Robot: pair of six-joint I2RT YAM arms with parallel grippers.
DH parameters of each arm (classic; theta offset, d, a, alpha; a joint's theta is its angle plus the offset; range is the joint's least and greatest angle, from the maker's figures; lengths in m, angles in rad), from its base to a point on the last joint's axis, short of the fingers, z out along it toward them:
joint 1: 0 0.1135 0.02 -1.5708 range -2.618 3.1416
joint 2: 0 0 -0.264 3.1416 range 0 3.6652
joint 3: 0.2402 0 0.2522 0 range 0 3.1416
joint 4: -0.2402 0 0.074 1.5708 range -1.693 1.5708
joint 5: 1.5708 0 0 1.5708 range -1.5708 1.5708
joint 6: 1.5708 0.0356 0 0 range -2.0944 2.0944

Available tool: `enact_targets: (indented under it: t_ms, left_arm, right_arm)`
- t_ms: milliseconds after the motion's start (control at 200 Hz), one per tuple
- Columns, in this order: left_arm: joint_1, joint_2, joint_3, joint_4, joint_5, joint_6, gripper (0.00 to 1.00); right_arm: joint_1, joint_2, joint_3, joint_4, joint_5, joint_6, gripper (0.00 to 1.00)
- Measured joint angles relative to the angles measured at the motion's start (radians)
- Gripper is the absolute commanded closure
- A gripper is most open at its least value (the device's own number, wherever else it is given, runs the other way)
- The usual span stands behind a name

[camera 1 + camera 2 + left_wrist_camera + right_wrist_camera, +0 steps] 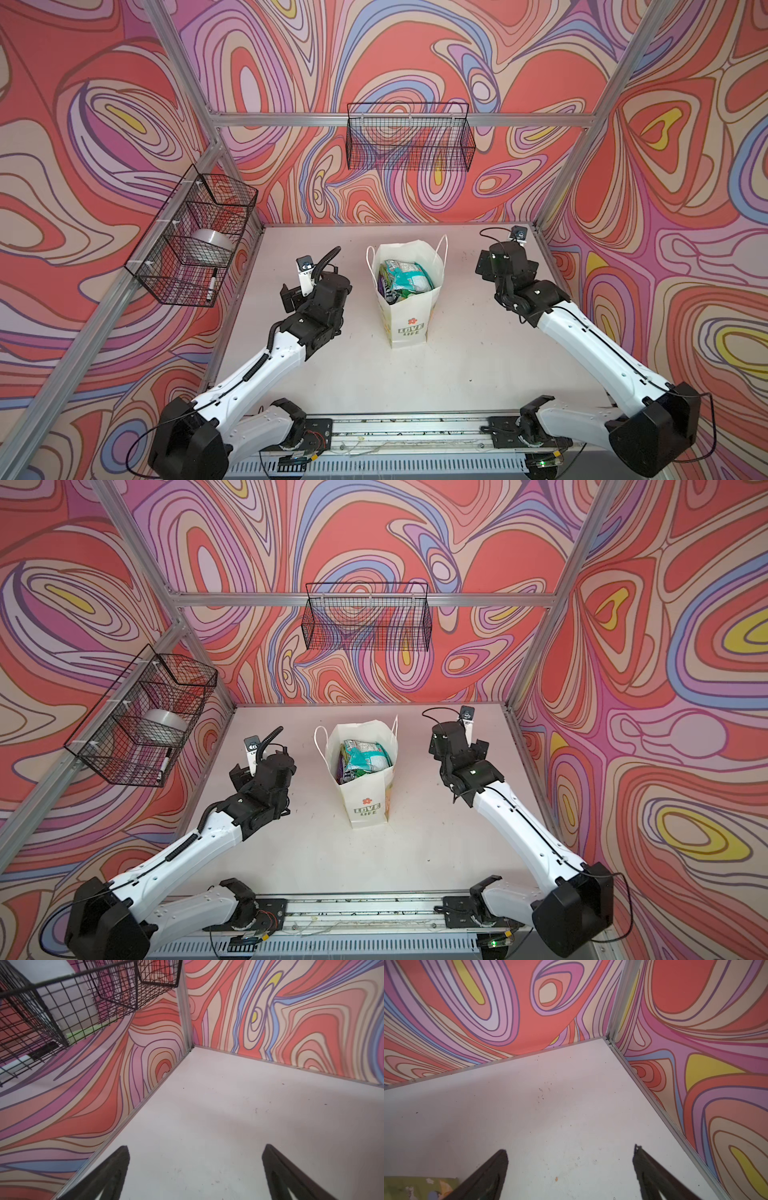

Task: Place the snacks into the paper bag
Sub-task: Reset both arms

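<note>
The snacks [405, 276] fill the paper bag [409, 322], none on the desk [415, 374]; left end effector [196, 1146] and right end effector [570, 1148] gape empty; packing seems done, so next only retreat.

A: Colours on the task items?
B: Paper bag [399, 311] is white, with a red flower and green "LOVE LIFE" print. Snacks [408, 277]: teal, purple, green.
A: Rest of the cell?
B: Walls [415, 50] have a swirl pattern in coral, lilac and blue with yellow patches. Table [457, 374] is off-white with dark specks. Wire baskets [409, 137] are black. Arms [266, 365] are white with black joints.
</note>
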Motion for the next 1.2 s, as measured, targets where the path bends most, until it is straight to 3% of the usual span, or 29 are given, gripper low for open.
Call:
enact_targets:
  t_ms: [180,361,536,696,791,886,962,1107,1197]
  left_arm:
    - [0.105,0.061,-0.097,0.193,-0.024,0.057,0.0]
    - [0.162,0.196,-0.175,0.451,-0.017,0.183,0.0]
    - [0.185,0.301,-0.27,0.755,0.039,0.366,0.0]
    - [0.205,0.402,-0.262,1.001,0.071,0.533,0.0]
    - [0.207,0.423,-0.229,0.992,0.064,0.563,0.0]
    - [0.209,0.345,-0.233,0.891,0.107,0.52,0.0]
    - [0.216,0.314,-0.262,0.908,0.126,0.503,0.0]
    - [0.239,0.445,-0.297,0.983,0.196,0.517,0.0]
    - [0.268,0.439,-0.343,0.988,0.292,0.505,0.0]
  right_arm:
    - [-0.066,-0.004,-0.195,0.171,-0.029,-0.049,0.02]
    - [-0.145,0.027,-0.237,0.293,-0.091,-0.077,0.02]
    - [-0.211,0.083,-0.304,0.455,-0.132,-0.098,0.01]
    - [-0.233,0.133,-0.436,0.664,-0.126,-0.133,0.02]
    - [-0.233,0.169,-0.482,0.752,-0.115,-0.161,0.01]
    - [-0.233,0.188,-0.492,0.819,-0.109,-0.19,0.01]
    - [-0.233,0.204,-0.495,0.885,-0.103,-0.208,0.02]
    - [-0.239,0.272,-0.504,1.003,-0.105,-0.238,0.01]
    - [-0.239,0.3,-0.529,1.065,-0.114,-0.265,0.02]
